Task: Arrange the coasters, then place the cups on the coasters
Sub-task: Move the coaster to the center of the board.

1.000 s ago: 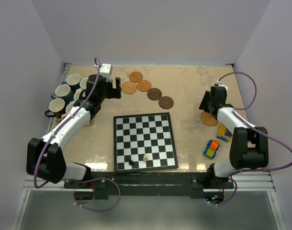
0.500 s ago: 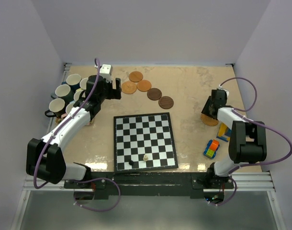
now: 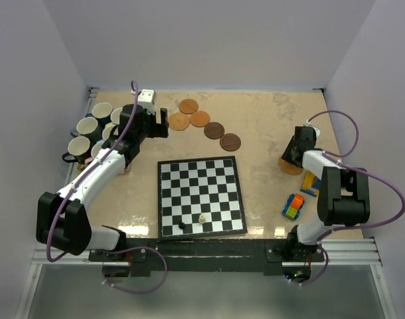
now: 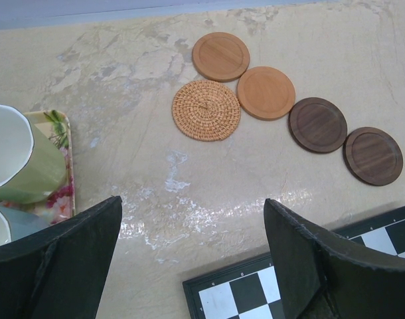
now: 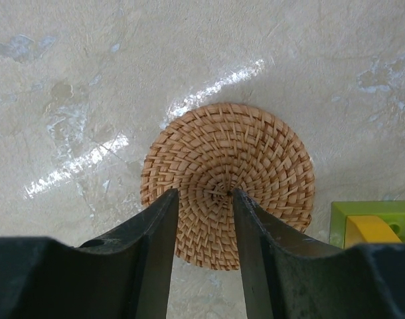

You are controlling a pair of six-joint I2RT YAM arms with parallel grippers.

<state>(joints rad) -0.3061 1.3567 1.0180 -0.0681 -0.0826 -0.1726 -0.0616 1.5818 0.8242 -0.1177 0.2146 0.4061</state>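
Observation:
Five coasters lie in an arc at the back: a woven one [image 3: 178, 121] [image 4: 206, 109], two tan wooden [image 4: 220, 56] [image 4: 265, 92] and two dark brown [image 4: 317, 124] [image 4: 372, 155]. My left gripper [image 3: 161, 123] [image 4: 192, 203] hangs wide open over bare table just short of them, holding nothing. Another woven coaster [image 3: 290, 165] [image 5: 255, 153] lies flat at the right. My right gripper [image 3: 294, 154] [image 5: 204, 193] is directly over it, jaws narrowed, weave showing in the gap. The cups [image 3: 87, 126] cluster at the far left on a floral mat [image 4: 60, 133]; a pale green cup [image 4: 16, 159] shows in the left wrist view.
A chessboard [image 3: 201, 196] [image 4: 255, 292] with two pieces [image 3: 202, 218] fills the middle front. A toy car [image 3: 293, 207] and building bricks [image 3: 312, 183] [image 5: 375, 226] sit just front-right of the right coaster.
My right gripper has shifted slightly right and down over the woven coaster, and its jaws have narrowed. The left arm, cups and coasters have not moved.

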